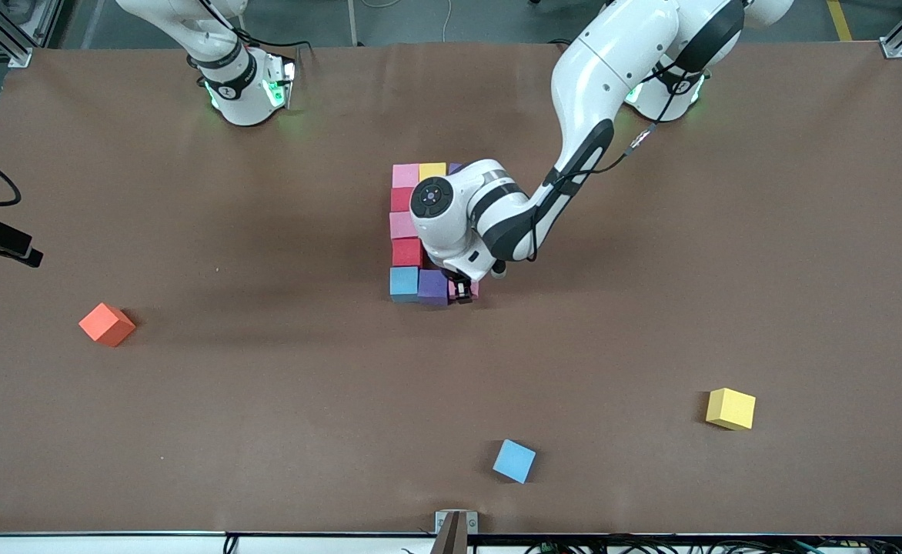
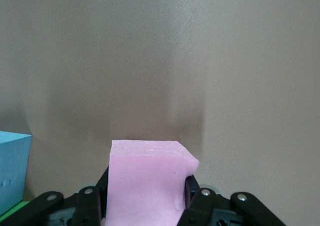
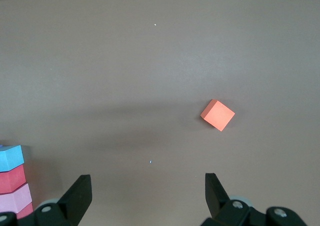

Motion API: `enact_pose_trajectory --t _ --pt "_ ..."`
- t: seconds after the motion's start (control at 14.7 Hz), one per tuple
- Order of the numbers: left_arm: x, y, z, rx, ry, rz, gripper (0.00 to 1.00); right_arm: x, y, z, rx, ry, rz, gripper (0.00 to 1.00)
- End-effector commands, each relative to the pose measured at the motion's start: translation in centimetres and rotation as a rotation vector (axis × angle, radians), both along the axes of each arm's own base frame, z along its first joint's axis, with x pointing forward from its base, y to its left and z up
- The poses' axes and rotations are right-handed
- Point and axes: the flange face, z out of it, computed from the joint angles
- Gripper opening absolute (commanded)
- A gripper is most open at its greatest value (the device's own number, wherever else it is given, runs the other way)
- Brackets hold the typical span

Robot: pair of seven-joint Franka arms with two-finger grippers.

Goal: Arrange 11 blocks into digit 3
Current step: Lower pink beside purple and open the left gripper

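Pink block (image 2: 147, 181) sits clamped between left gripper (image 2: 145, 206) fingers (right gripper (image 3: 147, 196) agape).

You get even, soft overhead light with no glare on the matte brown table (image 1: 266, 423). The left arm (image 1: 574, 146) casts a broad, faint shadow across it. Its wrist view is dimmer, shaded around the pink block (image 2: 147, 186), yet sharp.

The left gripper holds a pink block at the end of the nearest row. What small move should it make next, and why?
Probably open the fingers and lift straight up. The left gripper is shut on the pink block, which already seems down at the table beside the purple block, ending the digit 3's nearest bar. The right gripper waits, open.
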Motion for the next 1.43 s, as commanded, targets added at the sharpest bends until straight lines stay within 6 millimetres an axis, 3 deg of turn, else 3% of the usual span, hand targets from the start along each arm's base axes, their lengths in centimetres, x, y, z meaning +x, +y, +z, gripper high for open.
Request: enact_pose_trajectory --t 0.0,0.07,0.14,0.2,0.27,0.48,0.68,0.95,1.16,1.36 --pt "-0.7 -0.3 -1.1 -0.004 -0.012 0.008 0.08 -0.4 0.0 -0.8 -0.006 0.010 0.014 1.00" --pt "-0.6 -0.3 -1.0 -0.007 -0.013 0.008 0.20 -0.3 0.1 -1.4 -0.013 0.011 0.024 1.00" --pt "-0.6 -0.2 -1.1 -0.005 -0.013 0.006 0.57 -0.6 0.2 -2.1 -0.036 0.010 0.036 1.00" --pt "-0.6 -0.3 -1.0 -0.004 -0.013 0.007 0.88 -1.2 0.7 -2.0 -0.048 -0.004 0.047 1.00" --pt "-0.6 -0.3 -0.7 -0.007 -0.018 0.006 1.00 -1.2 0.9 -2.2 -0.051 -0.015 0.051 1.00" --pt "-0.1 -0.1 0.9 -0.011 -0.031 0.009 1.00 -1.7 1.0 -1.6 -0.051 0.007 0.075 1.00" --pt "0.4 -0.1 5.3 -0.017 -0.060 -0.025 1.00 -1.7 0.9 0.2 -0.048 -0.004 0.076 1.00" --pt "1.2 1.4 11.2 0.025 -0.065 -0.156 1.00 -1.4 2.4 0.3 -0.044 -0.012 0.088 1.00" --pt "4.7 5.3 15.4 0.034 -0.080 -0.259 1.00 -1.4 2.4 1.1 -0.045 -0.025 0.085 1.00" --pt "10.1 12.7 22.3 0.025 -0.148 -0.307 1.00 -1.4 2.3 1.1 -0.045 -0.025 0.085 1.00"
